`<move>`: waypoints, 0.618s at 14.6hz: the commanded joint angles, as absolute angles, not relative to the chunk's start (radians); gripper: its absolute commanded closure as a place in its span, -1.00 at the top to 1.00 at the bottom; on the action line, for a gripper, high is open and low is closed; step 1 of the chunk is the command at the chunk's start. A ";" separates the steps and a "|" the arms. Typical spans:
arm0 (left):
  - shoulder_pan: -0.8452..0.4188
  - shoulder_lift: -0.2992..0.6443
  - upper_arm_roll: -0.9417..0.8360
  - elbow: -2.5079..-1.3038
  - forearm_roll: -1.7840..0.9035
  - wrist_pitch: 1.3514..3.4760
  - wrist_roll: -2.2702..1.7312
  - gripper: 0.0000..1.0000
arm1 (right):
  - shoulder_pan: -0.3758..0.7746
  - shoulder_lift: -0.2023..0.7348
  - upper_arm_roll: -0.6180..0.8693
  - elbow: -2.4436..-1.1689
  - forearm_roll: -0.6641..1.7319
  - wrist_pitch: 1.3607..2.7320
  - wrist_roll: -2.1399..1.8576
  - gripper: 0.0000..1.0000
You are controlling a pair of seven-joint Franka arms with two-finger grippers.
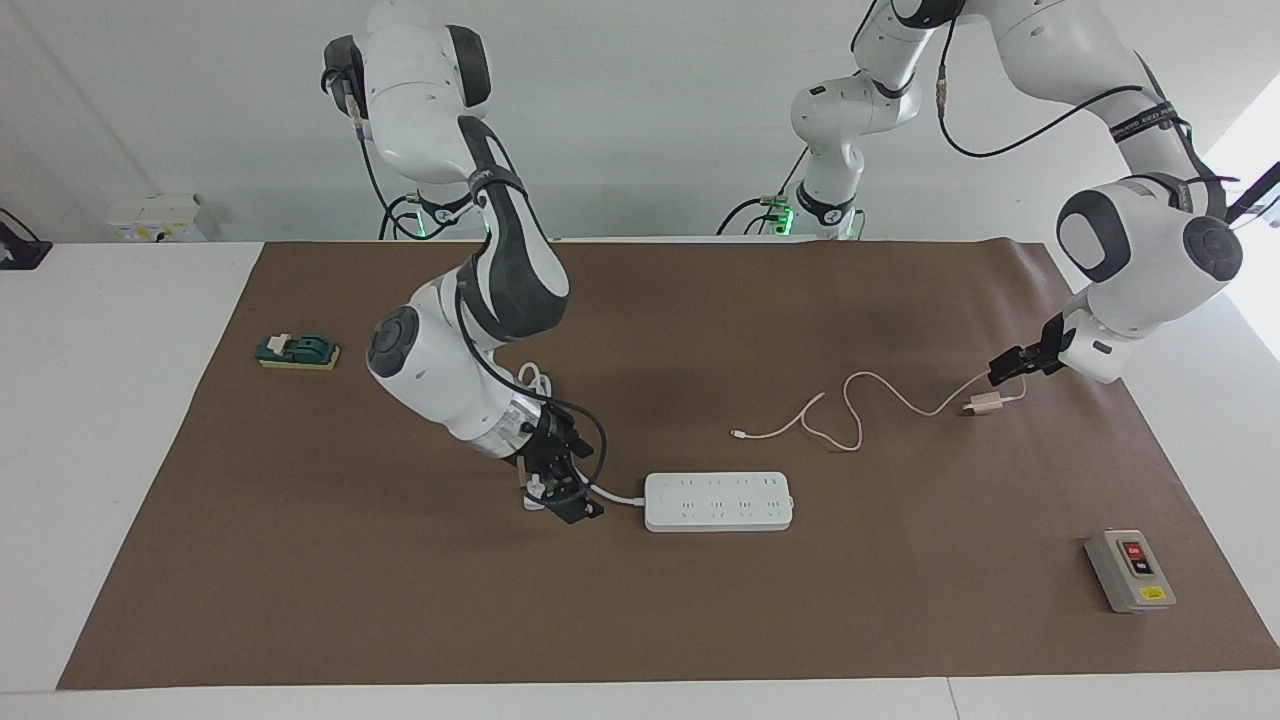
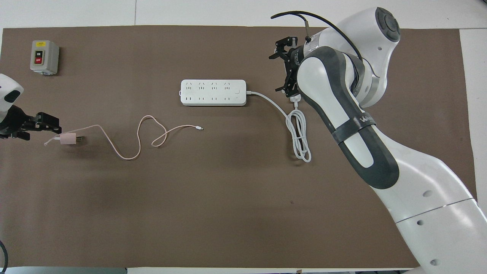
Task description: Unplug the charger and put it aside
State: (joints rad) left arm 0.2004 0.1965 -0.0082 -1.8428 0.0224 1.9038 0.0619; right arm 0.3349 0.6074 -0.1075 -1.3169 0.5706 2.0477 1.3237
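The charger (image 1: 984, 404) is dropping unplugged onto the brown mat (image 1: 400, 600) toward the left arm's end, well apart from the power strip (image 1: 718, 501). We are seeing our left gripper (image 1: 1012, 366) hovering just above it, spread and empty. Our right gripper (image 1: 560, 490), also released, is hanging over the strip's cord (image 2: 296, 129).

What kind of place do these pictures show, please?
Probably a robotics lab test bench: two robot arms stand at a white table with a brown mat, and test items are spread out: a power strip, a charger, a switch box.
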 commanded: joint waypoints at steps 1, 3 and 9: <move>0.212 0.138 -0.015 -1.816 0.029 1.865 0.055 1.00 | 0.289 0.503 -0.118 -1.371 0.490 1.956 1.157 1.00; 0.222 0.088 -0.015 -1.815 0.029 1.855 0.017 1.00 | 0.243 0.456 -0.118 -1.371 0.427 1.867 0.993 1.00; 0.203 0.017 -0.032 -1.711 0.031 1.731 -0.008 1.00 | 0.135 0.362 -0.118 -1.373 0.233 1.706 0.395 1.00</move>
